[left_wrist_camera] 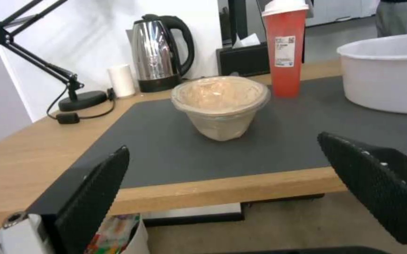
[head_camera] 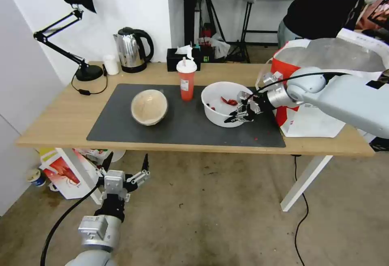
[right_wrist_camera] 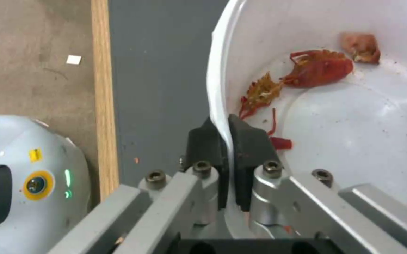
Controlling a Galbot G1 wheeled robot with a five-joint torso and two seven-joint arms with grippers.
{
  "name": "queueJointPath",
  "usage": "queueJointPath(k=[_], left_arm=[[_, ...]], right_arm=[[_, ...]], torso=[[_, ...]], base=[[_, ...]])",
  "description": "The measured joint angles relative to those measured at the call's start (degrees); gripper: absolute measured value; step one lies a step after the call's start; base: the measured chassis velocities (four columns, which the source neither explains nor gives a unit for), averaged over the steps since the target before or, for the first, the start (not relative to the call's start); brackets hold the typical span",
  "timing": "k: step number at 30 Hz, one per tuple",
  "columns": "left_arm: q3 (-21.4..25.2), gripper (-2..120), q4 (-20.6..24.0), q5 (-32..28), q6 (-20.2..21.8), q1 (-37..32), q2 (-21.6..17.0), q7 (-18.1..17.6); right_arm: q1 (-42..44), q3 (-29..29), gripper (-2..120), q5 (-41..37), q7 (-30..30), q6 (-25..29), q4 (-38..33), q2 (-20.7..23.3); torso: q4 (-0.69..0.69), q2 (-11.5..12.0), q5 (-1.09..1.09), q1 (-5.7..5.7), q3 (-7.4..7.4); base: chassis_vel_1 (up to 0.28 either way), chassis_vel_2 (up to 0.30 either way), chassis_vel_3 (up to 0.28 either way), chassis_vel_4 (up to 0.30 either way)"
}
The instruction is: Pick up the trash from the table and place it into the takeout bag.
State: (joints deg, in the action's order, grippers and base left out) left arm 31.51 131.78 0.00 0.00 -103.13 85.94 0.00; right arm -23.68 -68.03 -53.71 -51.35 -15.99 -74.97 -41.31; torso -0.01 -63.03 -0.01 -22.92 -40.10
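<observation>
While red scraps [right_wrist_camera: 317,68] lie inside the white bowl [head_camera: 216,114], the right claw [head_camera: 240,116] pinches its rim.

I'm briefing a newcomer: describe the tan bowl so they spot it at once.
Start at the dark grey mat on the table. On the mat's left half sits the tan bowl, left of the red cup. Unlike the white bowl, it is beige, smaller and ungripped.

Right tool [head_camera: 240,117] pinched closed; left tool [head_camera: 126,168] spread.
</observation>
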Motion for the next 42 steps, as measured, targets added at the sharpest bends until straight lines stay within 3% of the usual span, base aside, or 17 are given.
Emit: queueJointPath(k=[18,42], left_arm=[[0.0,100,0.0,0.0,0.0,0.0,0.0,0.0],[0.0,100,0.0,0.0,0.0,0.0,0.0,0.0]], right_arm=[[-0.7,-0.2,0,-0.8,-1.0,0.1,0.9,-0.9],[-8.8,2.7,0,-6.1,-2.6,0.4,-3.6,3.8]], torso=[[0.01,0.0,0.02,0.00,-0.01],[0.00,0.0,0.02,0.00,-0.01]], base=[[0.000,0.000,0.000,0.000],[0.000,0.000,0.000,0.000]])
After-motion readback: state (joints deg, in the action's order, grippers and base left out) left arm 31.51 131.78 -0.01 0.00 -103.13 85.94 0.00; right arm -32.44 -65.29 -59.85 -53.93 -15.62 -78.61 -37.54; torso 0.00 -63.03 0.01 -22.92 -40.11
